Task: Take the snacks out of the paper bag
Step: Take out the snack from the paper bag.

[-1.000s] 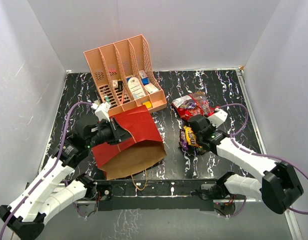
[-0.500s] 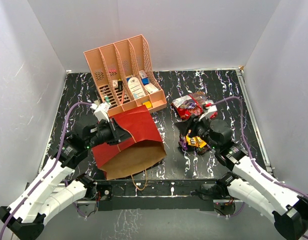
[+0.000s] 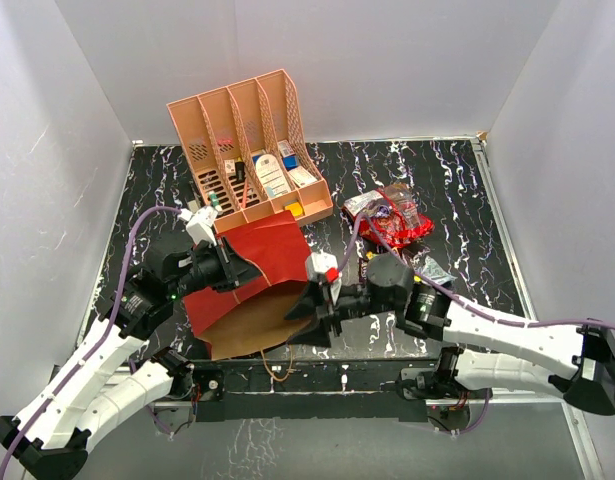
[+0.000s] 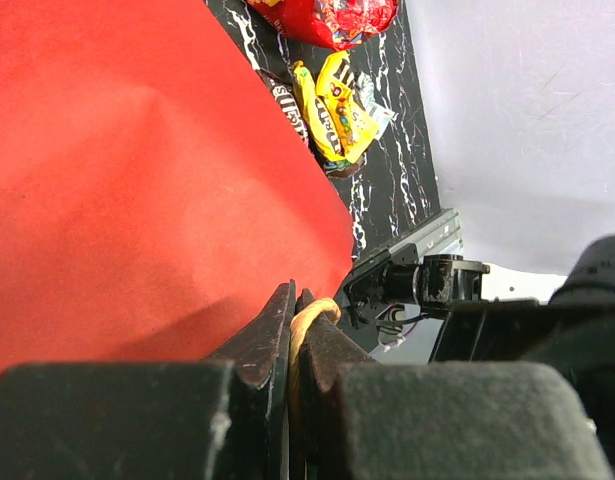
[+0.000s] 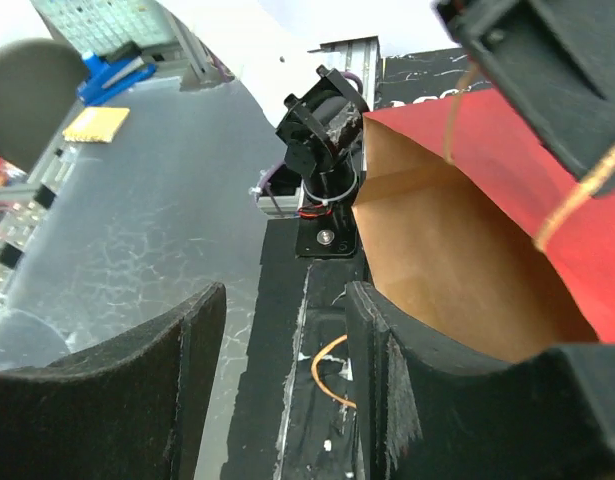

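Right at the near edge, the paper bag lies on its side with its mouth facing the arms. The right jaws hang in front of that mouth, parted and holding nothing. What shows of the inside is bare brown paper. The deeper end is out of sight, so I cannot tell whether a packet is left in there.

One loose cord trails on the tabletop just below the mouth. My worry is that the right jaws could snag it on the way in and drag the whole bag. They could also push the light paper back rather than slide inside.

A little farther on the left, the left jaws are clenched on the other cord handle, lifting the red upper panel. A thin cord is a slim hold. If it slipped, I reckon the mouth would sag shut on the reaching arm.

To the right, well clear of the bag, the snacks lie on the tabletop: a silvery wrapper, a yellow pack against a dark brown pack, and beyond them a shiny red bag. The right forearm crosses just above them, so a careless swing could scatter them.

At the far side stands the salmon-pink organizer, with small boxes and cards in its slots.
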Available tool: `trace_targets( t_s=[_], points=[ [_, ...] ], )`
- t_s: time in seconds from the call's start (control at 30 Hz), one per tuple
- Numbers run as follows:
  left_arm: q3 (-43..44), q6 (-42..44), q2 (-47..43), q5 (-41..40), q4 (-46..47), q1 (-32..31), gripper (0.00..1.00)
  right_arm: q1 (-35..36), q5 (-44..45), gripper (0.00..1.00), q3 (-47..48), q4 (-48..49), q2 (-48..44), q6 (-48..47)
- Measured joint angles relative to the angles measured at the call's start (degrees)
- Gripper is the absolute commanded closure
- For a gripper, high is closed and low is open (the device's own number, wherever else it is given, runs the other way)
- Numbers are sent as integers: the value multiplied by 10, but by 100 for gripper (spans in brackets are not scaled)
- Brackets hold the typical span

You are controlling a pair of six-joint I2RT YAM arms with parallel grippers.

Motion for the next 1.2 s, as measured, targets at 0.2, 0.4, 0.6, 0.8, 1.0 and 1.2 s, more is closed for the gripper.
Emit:
trace_targets(
  t_s=[0.2,0.4,0.6,0.8,1.0,1.2],
  points=[
    [0,0,0,-2,-5,0,100,103,169,45,3,-30,9,-88],
    [6,2,0,-7,-13,0,100,157,314,42,8,-48,63,-157],
    [10,5,3,-10,-13,0,100,217,441,41,8,-54,122,-230],
    [26,7,16,-9,-14,0,100,226,541,34,8,-35,160,-296],
    [43,8,15,-6,-12,0,100,227,633,29,5,26,226,-358],
    [45,7,13,-3,-14,0,100,225,675,27,6,81,325,-381]
  ],
)
